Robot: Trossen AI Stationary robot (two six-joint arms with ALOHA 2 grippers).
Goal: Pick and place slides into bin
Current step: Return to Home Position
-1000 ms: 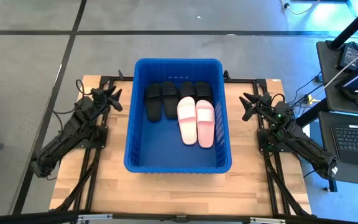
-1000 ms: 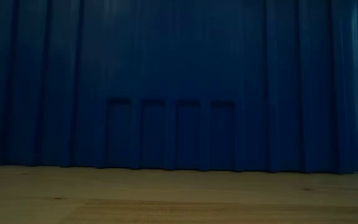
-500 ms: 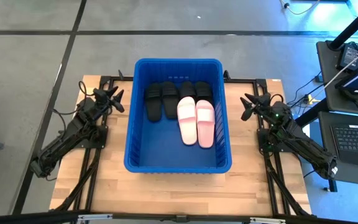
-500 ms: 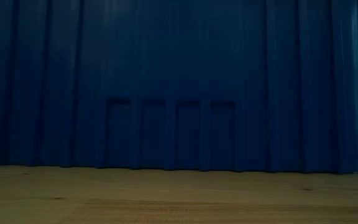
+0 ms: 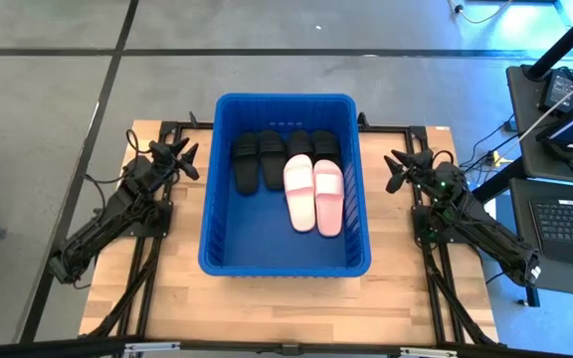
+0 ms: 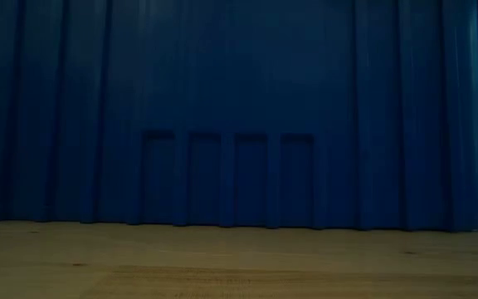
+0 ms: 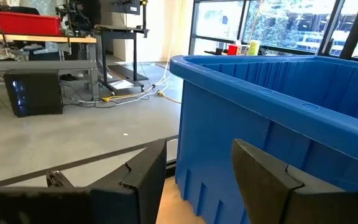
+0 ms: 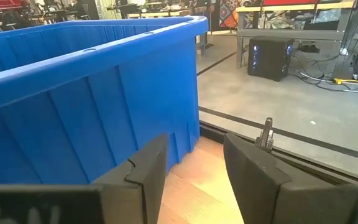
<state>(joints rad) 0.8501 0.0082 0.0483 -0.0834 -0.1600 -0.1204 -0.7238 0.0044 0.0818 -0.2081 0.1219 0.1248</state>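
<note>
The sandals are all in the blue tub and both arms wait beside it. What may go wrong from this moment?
1. The left gripper and right gripper, both open, sit near the side walls of the bin; a wide swing might knock it.
2. The pink slides lie partly over two of the black slides, so a count from above might miss some.
</note>
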